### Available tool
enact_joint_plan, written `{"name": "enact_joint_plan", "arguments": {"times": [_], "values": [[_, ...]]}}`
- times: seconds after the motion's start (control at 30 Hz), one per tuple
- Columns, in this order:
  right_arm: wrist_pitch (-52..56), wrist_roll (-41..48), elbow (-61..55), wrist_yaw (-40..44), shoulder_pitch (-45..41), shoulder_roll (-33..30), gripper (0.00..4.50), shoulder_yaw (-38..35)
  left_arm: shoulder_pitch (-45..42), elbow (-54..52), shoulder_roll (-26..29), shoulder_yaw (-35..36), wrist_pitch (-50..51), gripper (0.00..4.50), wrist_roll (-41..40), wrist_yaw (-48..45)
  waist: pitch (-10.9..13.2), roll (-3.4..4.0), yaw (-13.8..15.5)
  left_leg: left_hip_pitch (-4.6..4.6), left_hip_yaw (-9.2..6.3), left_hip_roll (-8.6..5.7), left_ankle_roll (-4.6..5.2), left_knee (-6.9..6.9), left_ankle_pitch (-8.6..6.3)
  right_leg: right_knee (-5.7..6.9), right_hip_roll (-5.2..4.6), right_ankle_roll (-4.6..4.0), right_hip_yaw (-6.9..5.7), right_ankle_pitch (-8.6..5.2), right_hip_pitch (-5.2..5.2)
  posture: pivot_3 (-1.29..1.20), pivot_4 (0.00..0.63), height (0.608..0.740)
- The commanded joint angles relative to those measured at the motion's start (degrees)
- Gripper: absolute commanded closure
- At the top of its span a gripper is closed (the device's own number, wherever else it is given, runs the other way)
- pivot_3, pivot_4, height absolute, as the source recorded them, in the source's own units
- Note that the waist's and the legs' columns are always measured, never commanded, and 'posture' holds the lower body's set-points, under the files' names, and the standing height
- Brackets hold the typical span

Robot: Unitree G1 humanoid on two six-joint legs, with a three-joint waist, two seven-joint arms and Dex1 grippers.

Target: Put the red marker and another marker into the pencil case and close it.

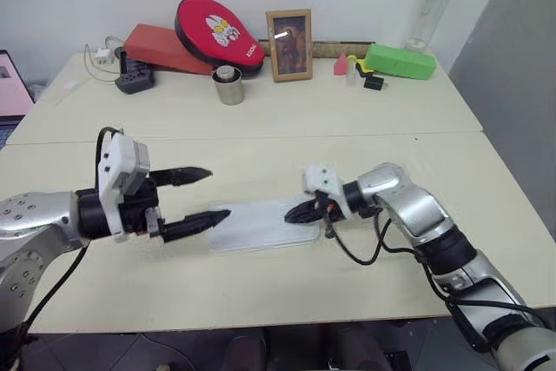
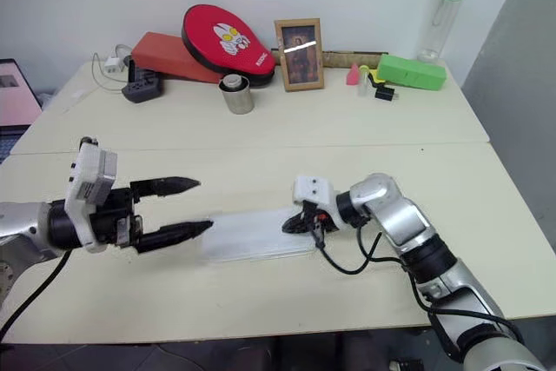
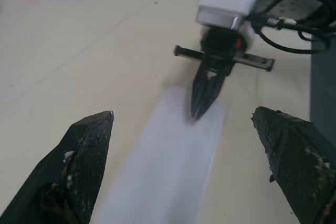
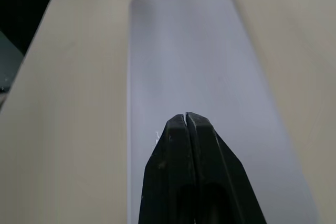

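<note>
The pencil case (image 1: 261,225) lies flat and closed near the front of the cream counter (image 1: 347,119), its long side running between the robot's two arms. The right tool (image 1: 294,212) rests its tip over the case's right end, its two black fingers (image 4: 186,129) pressed together with nothing between them (the right wrist view shows the pair meeting in a thin seam above the white lid). On the other side the left tool (image 1: 211,195) hangs just off the case's left end, spread wide and empty — one finger (image 1: 181,175) higher above the counter, the other close to the case's near corner; whether it touches the plastic cannot be told. Along the back wall stand a framed picture (image 1: 289,45), a red pad (image 1: 218,32) leaning on a red box (image 1: 161,48), a small metal cup (image 1: 229,85), a green oblong box (image 1: 400,62) and a clear bottle with a pale green cap (image 1: 432,8) — all well apart from the case.
</note>
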Motion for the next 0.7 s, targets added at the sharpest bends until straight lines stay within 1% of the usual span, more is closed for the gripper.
{"name": "enact_joint_plan", "arguments": {"times": [0.03, 0.1, 0.13, 0.17, 0.2, 0.27, 0.3, 0.33, 0.47, 0.5, 0.6, 0.7], "values": [[3.3, 5.2, -4.2, -4.3, -0.2, -2.2, 3.52, -10.3, -2.6, 4.0, -3.6, -0.1, -1.8, 0.0, 3.7, 7.5, 0.0, -0.01, 0.0, -0.02, -0.01, 0.0, 0.0, 0.01, 0.0, 0.0, 0.0, 0.0, -0.01, 0.0, 0.0, 0.0, 0.15, 0.74], [4.5, 5.5, -3.6, -6.7, 0.2, -3.8, 3.02, -12.8, -2.3, 6.0, -4.8, -0.6, -3.3, 0.0, 6.9, 9.9, 0.0, -0.01, 0.0, -0.02, -0.01, -0.04, 0.0, 0.0, 0.0, -0.01, 0.0, 0.0, -0.01, 0.0, 0.01, 0.0, 0.15, 0.74], [4.7, 5.6, -3.2, -7.4, 0.5, -4.6, 2.86, -13.6, -1.9, 7.0, -5.2, -0.8, -4.3, 0.0, 8.7, 10.6, 0.0, -0.01, 0.0, -0.03, 0.0, -0.06, 0.0, 0.0, 0.0, -0.03, 0.0, 0.0, 0.0, 0.0, -0.01, 0.0, 0.15, 0.74], [4.3, 5.7, -2.7, -8.0, 0.9, -5.4, 2.48, -14.3, -1.7, 8.3, -5.6, -1.0, -5.3, 0.0, 10.4, 11.3, 0.0, -0.01, 0.0, -0.08, 0.01, -0.06, 0.0, 0.0, 0.0, -0.02, 0.0, 0.0, 0.0, 0.0, -0.05, 0.0, 0.15, 0.74], [4.1, 5.6, -1.9, -8.9, 1.3, -6.3, 2.37, -15.5, -1.4, 10.0, -6.0, -1.1, -6.5, 0.0, 12.2, 12.2, 0.0, -0.01, 0.0, -0.14, 0.01, -0.06, 0.0, 0.0, 0.0, -0.02, 0.0, 0.0, 0.01, 0.0, -0.11, 0.0, 0.15, 0.74], [3.9, 6.0, -0.9, -10.4, 1.9, -7.4, 1.77, -17.4, -1.2, 13.2, -6.8, -0.6, -9.0, 0.0, 14.6, 13.1, 0.0, -0.01, -0.1, -0.17, 0.04, -0.06, 0.0, -0.02, 0.0, -0.01, -0.04, 0.0, 0.03, 0.0, -0.17, 0.0, 0.15, 0.74], [3.8, 6.2, -0.5, -11.0, 2.1, -7.9, 1.61, -18.2, -1.5, 14.5, -7.2, -0.1, -9.6, 0.0, 15.3, 13.8, 0.0, -0.01, -0.1, -0.17, 0.04, -0.06, 0.0, -0.02, 0.0, -0.01, -0.05, 0.0, 0.03, 0.0, -0.17, 0.0, 0.15, 0.74], [3.7, 6.5, -0.2, -11.5, 2.3, -8.2, 1.28, -18.6, -1.8, 15.4, -7.5, 0.2, -10.0, 0.0, 15.7, 14.1, 0.0, -0.01, -0.1, -0.19, 0.04, -0.06, 0.0, -0.01, 0.0, -0.01, -0.05, 0.0, 0.02, 0.0, -0.18, 0.0, 0.15, 0.74], [3.1, 6.2, 1.6, -13.6, 3.3, -10.4, 0.23, -20.8, -2.2, 17.2, -8.3, 1.3, -11.2, 0.0, 16.0, 14.6, 0.0, -0.01, 0.0, -0.25, 0.03, -0.01, 0.0, 0.01, 0.0, 0.0, -0.07, 0.0, 0.0, 0.0, -0.21, 0.0, 0.15, 0.74], [2.9, 6.3, 1.6, -14.0, 3.5, -10.9, 0.09, -21.4, -1.9, 17.6, -8.4, 1.2, -11.5, 0.0, 16.3, 14.7, 0.0, -0.01, 0.0, -0.27, 0.03, -0.02, 0.0, 0.01, 0.0, -0.01, -0.07, 0.0, 0.0, 0.0, -0.21, 0.0, 0.15, 0.74], [2.6, 6.6, 1.6, -15.0, 3.9, -11.6, 0.09, -22.1, -1.4, 18.4, -8.2, 0.7, -12.4, 0.0, 17.3, 14.4, 0.0, -0.01, 0.0, -0.3, 0.03, -0.06, 0.0, 0.02, 0.0, -0.03, -0.09, 0.0, 0.0, 0.0, -0.21, 0.0, 0.15, 0.74], [2.1, 6.3, 2.1, -15.9, 3.9, -11.6, 0.09, -21.8, -1.9, 20.0, -7.9, 1.8, -12.6, 0.0, 17.7, 14.7, 0.0, -0.01, -0.1, -0.28, 0.05, -0.05, 0.0, 0.02, 0.0, -0.02, -0.09, 0.0, 0.02, 0.0, -0.21, 0.0, 0.15, 0.74]]}}
